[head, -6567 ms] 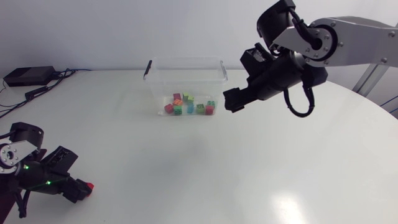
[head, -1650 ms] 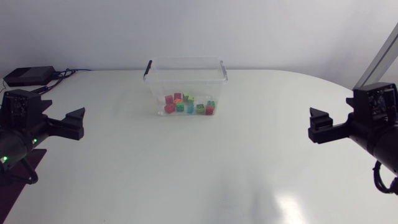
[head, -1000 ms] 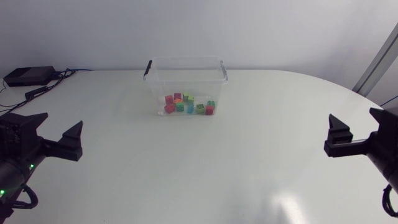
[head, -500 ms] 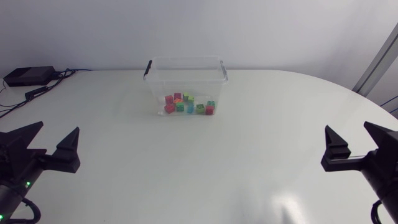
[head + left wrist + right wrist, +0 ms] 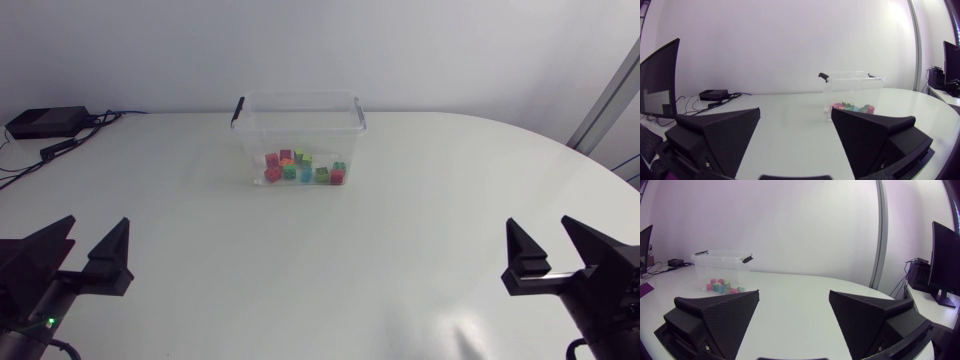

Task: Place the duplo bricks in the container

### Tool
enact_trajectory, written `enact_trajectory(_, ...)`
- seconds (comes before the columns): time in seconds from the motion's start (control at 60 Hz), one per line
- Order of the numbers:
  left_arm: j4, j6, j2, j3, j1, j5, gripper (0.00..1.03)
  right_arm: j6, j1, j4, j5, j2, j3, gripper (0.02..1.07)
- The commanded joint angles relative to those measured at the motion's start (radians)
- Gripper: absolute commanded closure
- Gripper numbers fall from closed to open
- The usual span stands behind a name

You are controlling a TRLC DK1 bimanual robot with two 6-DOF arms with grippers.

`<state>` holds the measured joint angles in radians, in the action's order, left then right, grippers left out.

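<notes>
A clear plastic container [image 5: 298, 115] with black latches stands at the back middle of the table. Several coloured duplo bricks [image 5: 303, 169] lie on its floor. My left gripper [image 5: 88, 243] hovers at the front left corner, open and empty. At the front right corner my right gripper [image 5: 548, 243] is open and empty too. In the left wrist view the container [image 5: 852, 85] and its bricks [image 5: 854, 107] are far ahead of the open gripper [image 5: 795, 127]. The right wrist view shows the container [image 5: 720, 262] and bricks [image 5: 722, 286] far ahead, off to one side of the gripper [image 5: 794, 309].
A small black box [image 5: 44, 122] with cables lies at the table's back left edge. The white table [image 5: 320, 260] spreads wide between the container and both grippers.
Both arms have drawn back toward the front corners of the table. Their fingers are wide apart. The container has not moved, but the red brick that was at my left gripper is now in it.
</notes>
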<state>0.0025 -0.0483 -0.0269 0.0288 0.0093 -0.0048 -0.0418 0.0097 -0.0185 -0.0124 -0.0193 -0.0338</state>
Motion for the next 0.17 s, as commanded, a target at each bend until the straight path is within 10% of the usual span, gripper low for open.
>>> enact_trajectory(0.0,-0.002,0.048,0.027,-0.029,-0.009,0.005,0.04,0.042,-0.01,0.019,0.012,0.019,0.034,0.06)
enact_trajectory(0.15,-0.002,0.048,0.027,-0.029,-0.009,0.005,0.04,0.042,-0.01,0.019,0.012,0.019,0.034,0.06)
